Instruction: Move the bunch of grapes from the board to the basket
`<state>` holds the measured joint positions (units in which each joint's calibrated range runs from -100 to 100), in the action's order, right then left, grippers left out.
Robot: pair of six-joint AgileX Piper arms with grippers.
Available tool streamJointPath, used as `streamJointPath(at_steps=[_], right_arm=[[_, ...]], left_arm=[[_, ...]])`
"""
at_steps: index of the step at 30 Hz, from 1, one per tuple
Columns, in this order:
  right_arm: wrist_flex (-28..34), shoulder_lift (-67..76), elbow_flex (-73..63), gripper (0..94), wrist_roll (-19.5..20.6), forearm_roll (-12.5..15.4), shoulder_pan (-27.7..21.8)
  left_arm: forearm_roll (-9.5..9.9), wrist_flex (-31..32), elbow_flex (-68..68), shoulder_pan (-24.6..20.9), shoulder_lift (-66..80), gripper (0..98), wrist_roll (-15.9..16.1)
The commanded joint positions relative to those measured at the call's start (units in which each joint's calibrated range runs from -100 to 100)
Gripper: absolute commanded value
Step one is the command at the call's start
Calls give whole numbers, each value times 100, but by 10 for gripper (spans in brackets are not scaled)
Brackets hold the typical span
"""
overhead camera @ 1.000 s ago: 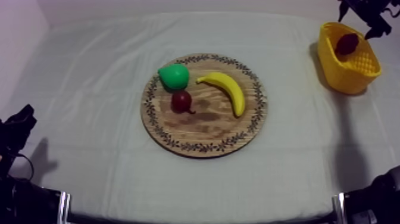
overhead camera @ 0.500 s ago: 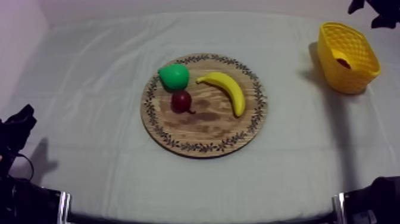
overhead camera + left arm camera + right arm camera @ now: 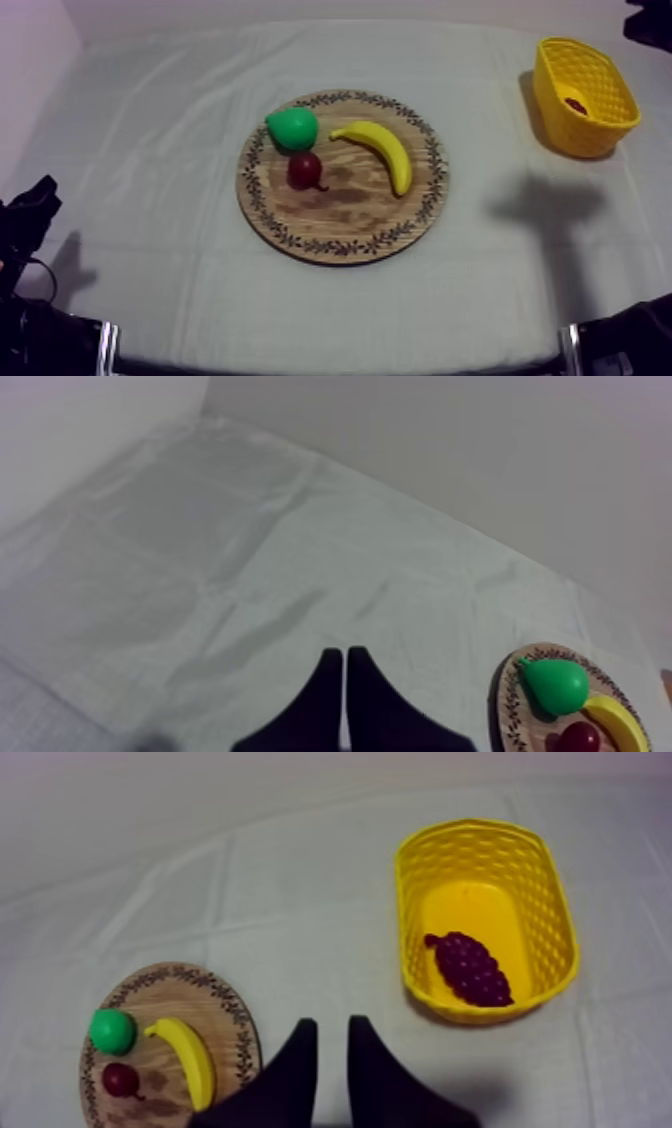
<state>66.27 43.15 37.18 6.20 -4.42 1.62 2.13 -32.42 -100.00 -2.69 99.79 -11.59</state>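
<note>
bunch of grapes [image 3: 470,969] in yellow basket [image 3: 470,825]

left gripper [image 3: 345,659], near left edge of the table [image 3: 150,130]: fingers together, empty. right gripper [image 3: 330,1024]: parted, empty. basket at far right corner; grapes probably light, knobbly, best pinched across the broad middle.

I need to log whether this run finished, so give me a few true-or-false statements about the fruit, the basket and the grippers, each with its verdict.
1. The bunch of grapes lies inside the yellow basket. True.
2. The wooden board holds no fruit. False: a pear, a banana and a small red fruit lie on it.
3. The right gripper is shut on the banana. False: its fingers are apart with nothing between them, and the banana lies on the board.
4. The left gripper is shut on nothing. True.
</note>
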Motion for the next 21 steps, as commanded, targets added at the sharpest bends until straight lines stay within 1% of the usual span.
streamJointPath(at_steps=[1,4,7,14,21], right_arm=[[-401,1221,951,92,103,-126,183],[-832,1975,1815,82,277,-327,338],[-1199,2747,2613,69,298,-375,356],[-1988,4245,4231,36,11,-107,127],[-2370,5019,5354,10,-447,265,-28]], left_arm=[[-1,1,0,-3,-5,1,1],[-1,1,0,-3,-5,1,1],[-1,1,0,-3,-5,1,0],[-1,1,0,-3,-5,1,-1],[-1,1,0,-3,-5,1,-1]])
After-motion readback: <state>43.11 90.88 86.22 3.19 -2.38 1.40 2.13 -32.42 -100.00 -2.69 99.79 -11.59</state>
